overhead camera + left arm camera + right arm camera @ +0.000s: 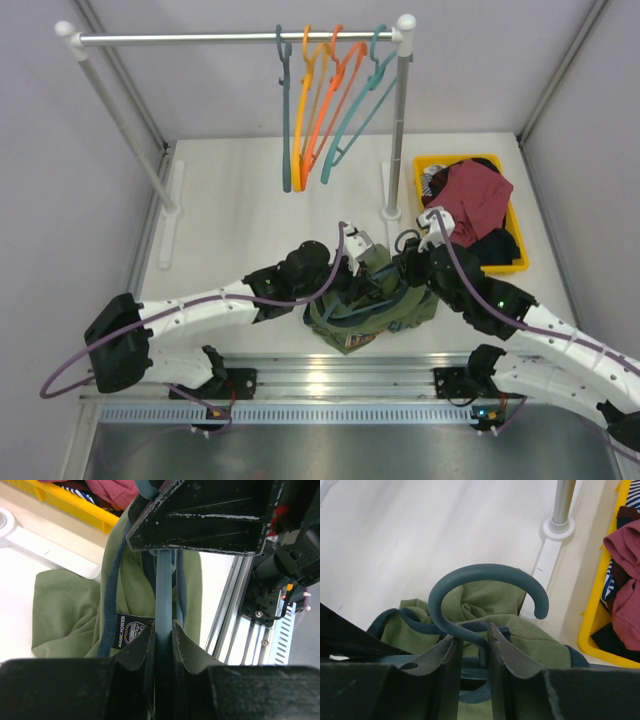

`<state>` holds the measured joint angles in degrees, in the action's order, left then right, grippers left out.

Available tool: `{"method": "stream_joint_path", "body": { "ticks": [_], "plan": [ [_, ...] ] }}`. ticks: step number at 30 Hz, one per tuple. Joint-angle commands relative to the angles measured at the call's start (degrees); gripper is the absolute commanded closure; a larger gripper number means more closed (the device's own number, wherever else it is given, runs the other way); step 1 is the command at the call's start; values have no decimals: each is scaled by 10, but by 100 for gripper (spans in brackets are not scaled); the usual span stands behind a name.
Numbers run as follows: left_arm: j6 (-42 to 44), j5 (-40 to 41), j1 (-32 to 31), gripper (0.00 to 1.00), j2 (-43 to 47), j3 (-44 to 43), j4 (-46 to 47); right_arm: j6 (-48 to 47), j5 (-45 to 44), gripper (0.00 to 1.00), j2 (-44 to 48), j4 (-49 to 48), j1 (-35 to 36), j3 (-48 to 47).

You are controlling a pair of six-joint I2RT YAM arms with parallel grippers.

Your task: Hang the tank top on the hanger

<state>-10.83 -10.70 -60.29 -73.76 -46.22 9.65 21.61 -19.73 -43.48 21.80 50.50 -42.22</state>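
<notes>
Top view: the crumpled olive knit tank top point(400, 312) lies at the table's 6 o'clock, with a yellow bin point(455, 160) at 3.

Left wrist: my left gripper point(163, 630) is clamped on the smooth slate-teal hanger point(163, 595). A "BASIC POWER" label point(131, 630) shows only here.

Right wrist: my right gripper point(472, 640) straddles the neck of the hanger's rounded hook, jaws narrow. I cannot tell whether they grip.

Bright, even overhead lighting; all three views usable.
Top view: white desk point(240, 210) evenly lit, shadows short and soft, glare patch on the aluminium rail point(320, 385) at 6 o'clock. Wrist views: gripper fingers point(445, 680) dark and soft-focused at 6 o'clock; left wrist view blown out white at 9 o'clock.
</notes>
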Motion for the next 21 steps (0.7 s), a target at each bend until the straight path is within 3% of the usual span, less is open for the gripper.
{"method": "stream_joint_path", "body": {
  "ticks": [1,6,14,16,17,21],
  "plan": [
    [-7,-27,-2,100,-7,-31,32,-1,-85,76,-13,-61,42,7],
    [-22,4,-2,96,3,-28,19,0,-137,100,-12,-69,60,19],
    [-55,62,-3,76,20,-22,4,-20,-153,100,8,-82,66,36],
    [-60,77,-3,68,18,-29,-10,-23,-162,100,8,-82,73,38],
    [-67,93,-2,60,19,-31,-15,-23,-164,100,8,-82,77,38],
    [-82,133,-2,57,30,-32,-25,-28,-175,100,10,-82,81,42]
  ]
}}
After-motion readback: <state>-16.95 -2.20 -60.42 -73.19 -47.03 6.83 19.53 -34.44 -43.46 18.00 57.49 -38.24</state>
